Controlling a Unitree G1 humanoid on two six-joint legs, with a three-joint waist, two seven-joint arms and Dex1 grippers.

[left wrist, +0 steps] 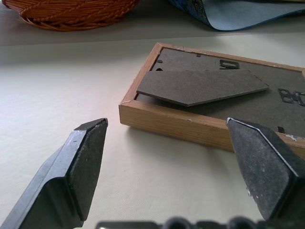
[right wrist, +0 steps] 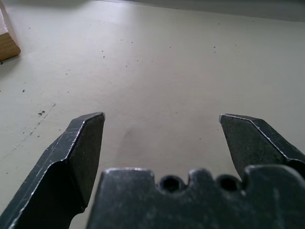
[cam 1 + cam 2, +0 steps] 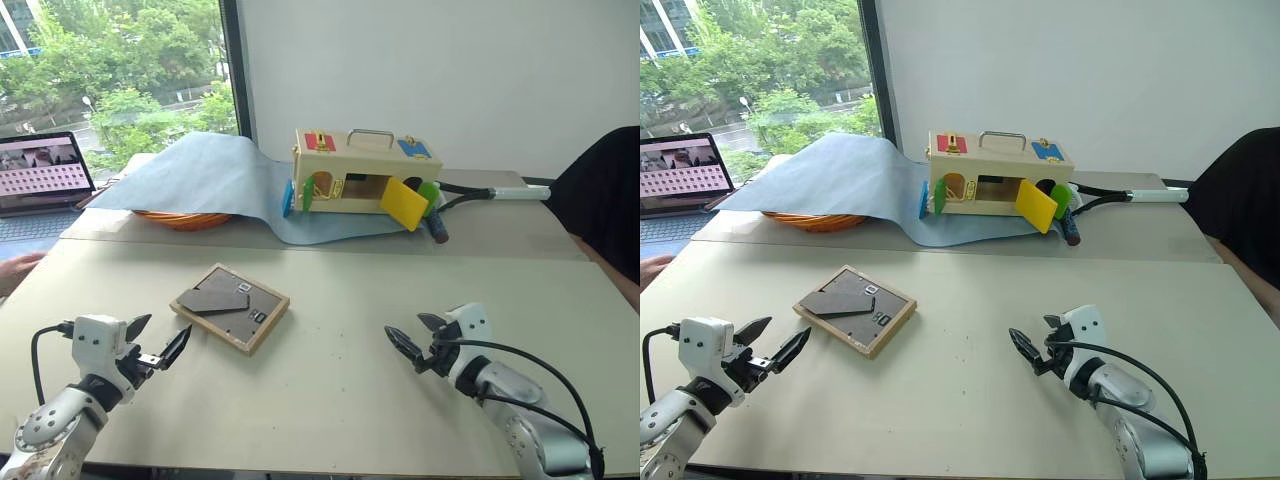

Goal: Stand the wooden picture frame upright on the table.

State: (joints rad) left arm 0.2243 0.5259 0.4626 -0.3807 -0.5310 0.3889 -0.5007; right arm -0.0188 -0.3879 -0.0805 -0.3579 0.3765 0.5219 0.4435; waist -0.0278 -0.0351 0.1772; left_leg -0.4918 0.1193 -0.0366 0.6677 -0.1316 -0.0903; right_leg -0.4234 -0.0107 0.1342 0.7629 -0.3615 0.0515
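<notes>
The wooden picture frame (image 3: pixel 230 307) lies flat and face down on the beige counter (image 3: pixel 330 390), left of centre in the head view, turned at an angle to the counter's edges. Its light-wood rim surrounds a dark grey-brown back board, and the fold-out stand lies nearly flat against that board, its edge lifted slightly.

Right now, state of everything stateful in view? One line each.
wooden picture frame: flat on the table, back board up, stand folded, not held.
left gripper: open, empty, just short of the frame.
right gripper: open, empty, over bare table.
wooden box: upright, yellow door swung open.
laptop: lid open, screen on.
blue cloth: draped over the basket.
</notes>
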